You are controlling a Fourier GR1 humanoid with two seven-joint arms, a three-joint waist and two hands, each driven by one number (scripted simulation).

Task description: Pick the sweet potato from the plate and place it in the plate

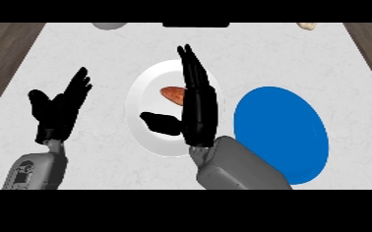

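Two plates: sweet potato [173, 95] on white plate [156, 145]; blue plate [280, 132] at 3 o'clock awaits. Right hand [198, 113] open beside it, poised to grasp; left hand [59, 108] open, resting.

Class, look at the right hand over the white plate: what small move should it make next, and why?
Probably curl the fingers and thumb in around the sweet potato. The right hand is open over the white plate, fingers straight beside the sweet potato, thumb apart, so nothing is held yet. The blue plate waits to its right.
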